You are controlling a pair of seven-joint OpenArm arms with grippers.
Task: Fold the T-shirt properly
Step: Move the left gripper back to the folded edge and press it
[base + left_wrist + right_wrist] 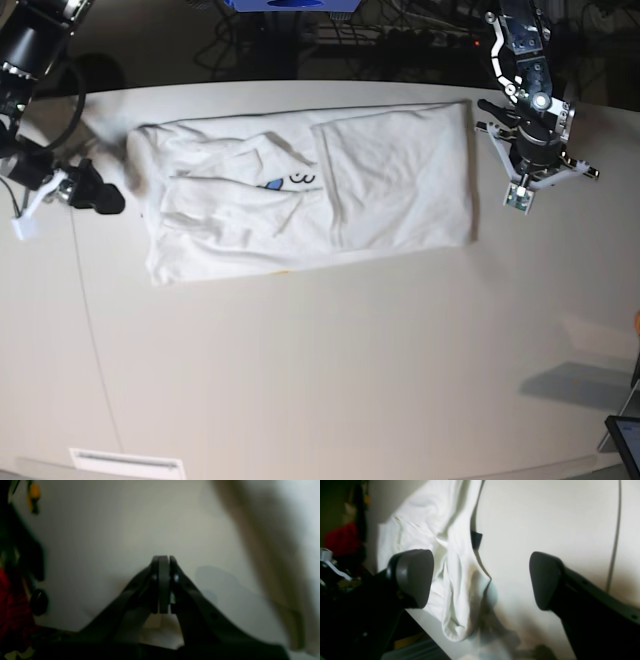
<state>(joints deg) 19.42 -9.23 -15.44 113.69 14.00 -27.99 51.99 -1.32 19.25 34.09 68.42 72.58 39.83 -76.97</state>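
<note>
The T-shirt (pixel 320 190) lies flat at the back middle of the table, white reverse up, sleeves and sides folded in, with a bit of blue print showing near the middle. My right gripper (pixel 100 196) hovers just off the shirt's left end, open and holding nothing. In the right wrist view its fingers (pixel 413 577) stand wide apart over a bunched edge of the T-shirt (pixel 432 530) and the black neck tag (pixel 476 540). My left gripper (pixel 522 190) is beside the shirt's right edge, not touching it. It is shut (pixel 163 557) with nothing between its fingers.
A thin cable (pixel 85 330) runs down the table's left side and also shows as the cable (pixel 616 530) in the right wrist view. A white label (pixel 125 463) sits at the front edge. A tablet corner (pixel 625 440) pokes in at the bottom right.
</note>
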